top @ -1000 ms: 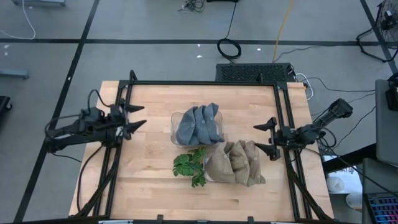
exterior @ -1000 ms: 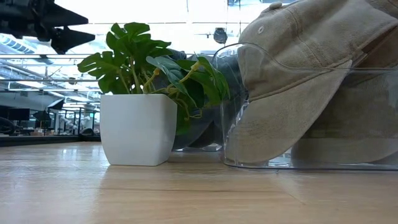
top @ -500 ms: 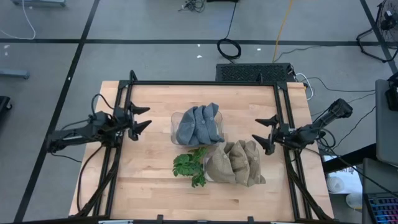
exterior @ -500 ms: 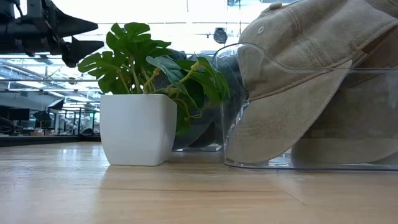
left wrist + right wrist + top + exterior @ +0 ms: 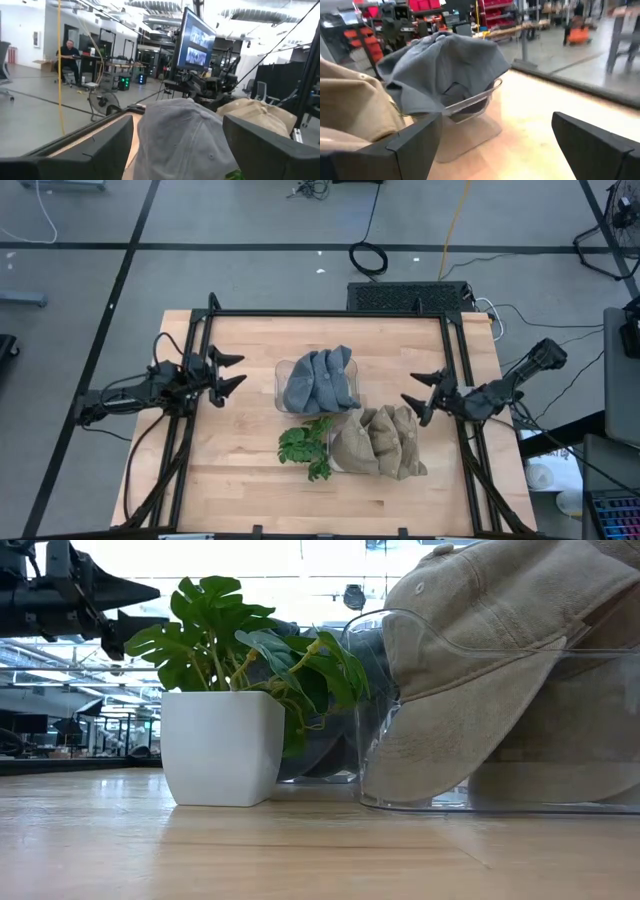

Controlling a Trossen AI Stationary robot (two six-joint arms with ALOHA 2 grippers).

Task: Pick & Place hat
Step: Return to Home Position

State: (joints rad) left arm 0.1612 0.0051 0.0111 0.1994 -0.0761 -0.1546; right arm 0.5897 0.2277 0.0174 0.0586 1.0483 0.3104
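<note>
**Operator:** Where do my arms stand against the caps?

**Spotter:** Start at your left. Your left gripper (image 5: 242,369) hangs over the table (image 5: 240,470) near its left rail. Its fingers are spread wide with nothing between them, and they aim inward at the gray caps (image 5: 320,380). Those are heaped in the top bin (image 5: 278,387) at mid-table, well apart from that gripper. The left wrist view shows the same thing: a gray crown ahead, framed by the two open fingers.

**Operator:** And further right?

**Spotter:** Below the gray heap, the plant (image 5: 303,448) stands just beside the bottom bin (image 5: 333,463), which holds the brown caps (image 5: 378,442). Both heaps rise above their bins' rims. Your right gripper (image 5: 409,387) is by the right rail, also gaping and empty, pointing inward. It sits near the upper right corner of the brown heap, much closer to its bin than your left gripper is to the gray one.

**Operator:** So what does going home turn on?

**Spotter:** As I judge it, every cap lies inward of your fingers, so draw each arm outward, along the line it points. Mind the right one, since it has less room beside the brown heap.
</note>
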